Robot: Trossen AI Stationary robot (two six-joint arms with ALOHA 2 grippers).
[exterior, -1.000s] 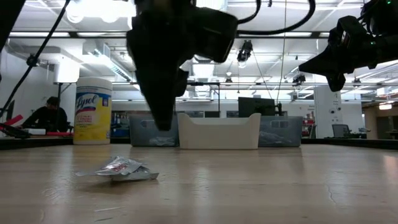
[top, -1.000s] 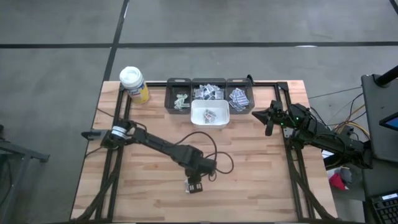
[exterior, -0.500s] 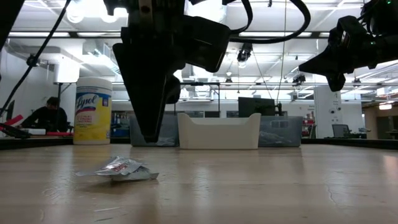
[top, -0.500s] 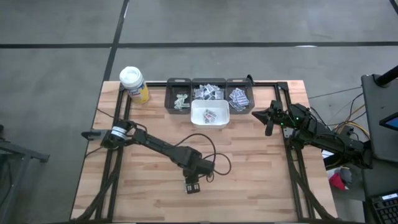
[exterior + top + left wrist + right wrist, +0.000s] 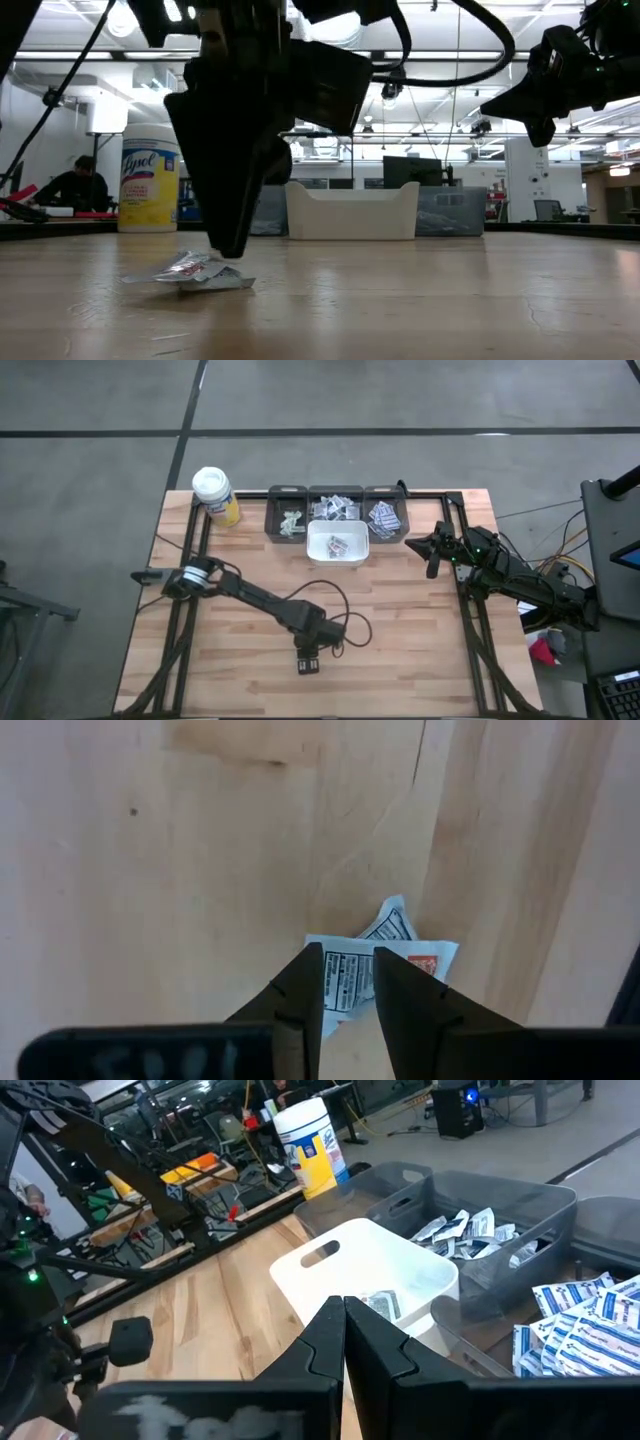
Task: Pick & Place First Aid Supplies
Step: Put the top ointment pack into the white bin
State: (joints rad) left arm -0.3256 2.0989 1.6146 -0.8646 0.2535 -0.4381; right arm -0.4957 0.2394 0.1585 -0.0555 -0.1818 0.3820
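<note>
One first aid packet [image 5: 392, 952], white with black and red print, lies crumpled and flat on the wooden table [image 5: 420, 650] near its front edge; it also shows in the low view [image 5: 190, 272]. My left gripper [image 5: 348, 960] points steeply down right over it, fingers a little apart, and covers it in the high view [image 5: 308, 662]. More packets fill the dark bins [image 5: 385, 517] and the white tray [image 5: 311, 546] at the back. My right gripper [image 5: 432, 560] waits shut in the air at the right, beside the bins. My left gripper's fingertips [image 5: 229, 250] stand at the packet's upper surface [image 5: 212, 264], coming from above. The packet shows through the gap between them. I cannot tell whether they touch it. The packet lies on the table.
A yellow wipes bottle with a white lid [image 5: 215, 495] stands at the back left corner. Three dark bins [image 5: 287, 517] line the far edge, with the white tray [image 5: 352, 212] in front of them. A cable [image 5: 345, 622] loops beside my left wrist. A person [image 5: 75, 185] sits beyond the table.
My left gripper has come down toward the packet, from well above it to its top, and a little toward the table's near edge. The gap between its fingers looks the same. The packet has not moved.
</note>
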